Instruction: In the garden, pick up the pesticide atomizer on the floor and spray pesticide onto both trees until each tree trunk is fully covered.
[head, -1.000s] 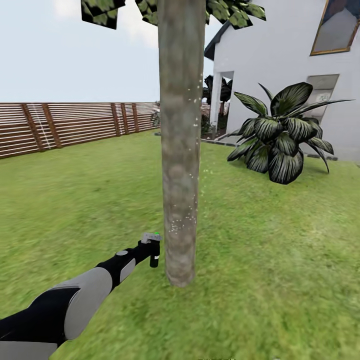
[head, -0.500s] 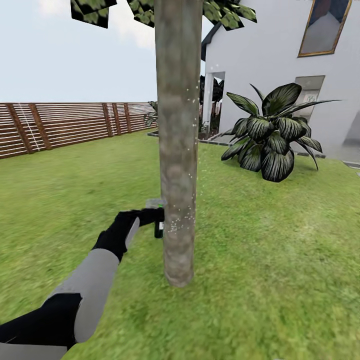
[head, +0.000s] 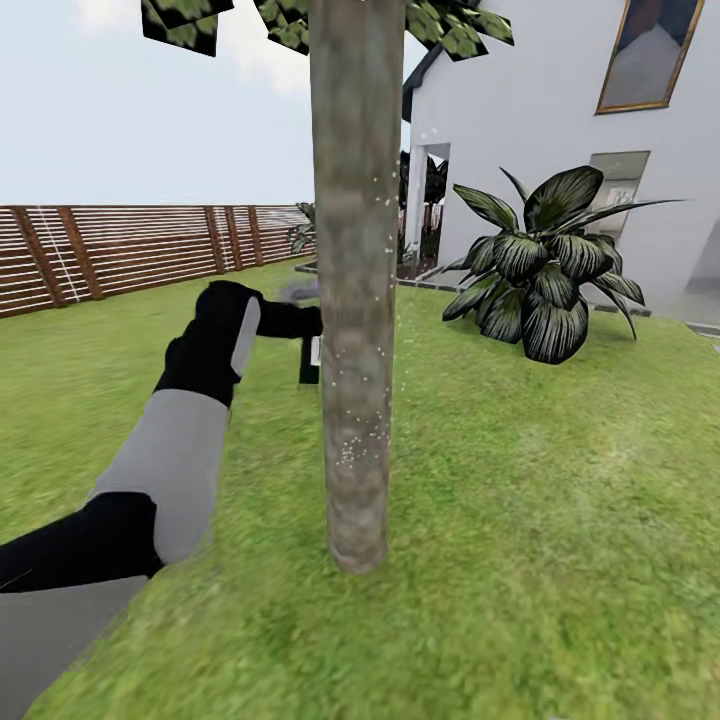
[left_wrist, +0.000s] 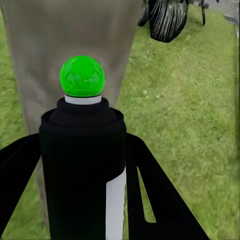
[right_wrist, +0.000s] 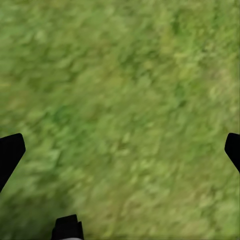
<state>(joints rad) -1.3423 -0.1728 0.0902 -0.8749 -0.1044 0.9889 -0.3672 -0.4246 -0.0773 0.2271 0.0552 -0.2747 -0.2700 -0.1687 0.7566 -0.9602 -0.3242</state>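
One tree's thick grey-brown trunk (head: 355, 300) stands straight ahead on the lawn, flecked with white droplets, and its leaves touch the top of the head view. The second tree is out of view. My left gripper (head: 306, 324) is raised to mid-trunk height just left of the trunk, shut on the pesticide atomizer (head: 310, 360). In the left wrist view the atomizer's black body (left_wrist: 82, 165), its green spot (left_wrist: 82, 75) and its white label (left_wrist: 116, 200) face the trunk (left_wrist: 65, 35) at close range. My right gripper (right_wrist: 120, 150) hangs open over grass.
A broad dark-leaved shrub (head: 545, 270) grows to the right in front of a white house (head: 560, 110). A brown slat fence (head: 120, 250) bounds the lawn (head: 560, 520) at the left. Open grass surrounds the trunk.
My left arm has lifted the atomizer from near the trunk's foot up to mid-trunk height, staying close to the bark. The head view shifted slightly before that.
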